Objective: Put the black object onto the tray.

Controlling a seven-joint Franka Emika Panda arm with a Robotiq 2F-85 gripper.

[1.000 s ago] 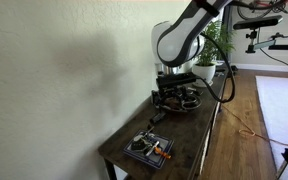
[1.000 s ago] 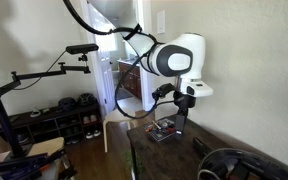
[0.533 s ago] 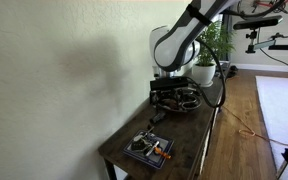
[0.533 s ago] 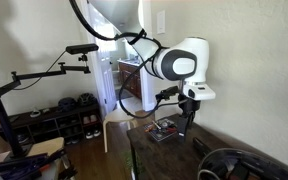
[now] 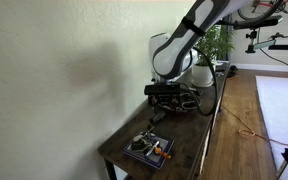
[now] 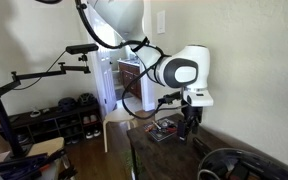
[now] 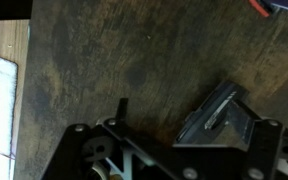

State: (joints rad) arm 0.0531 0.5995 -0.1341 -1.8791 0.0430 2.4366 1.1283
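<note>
The round dark tray shows at the far end of the table behind the gripper in an exterior view, and at the near corner in an exterior view. My gripper hangs low over the dark table between the two trays. In the wrist view the gripper looks open, with a black object on the table between its fingers. I can make out the black object in the wrist view.
A square dark tray with an orange-handled tool sits at the other end of the narrow table. A potted plant stands behind the round tray. A wall runs along one long side of the table.
The arm has come down, and the gripper has dropped closer to the table. It has shifted a little along the table. Nothing on the table has moved.
</note>
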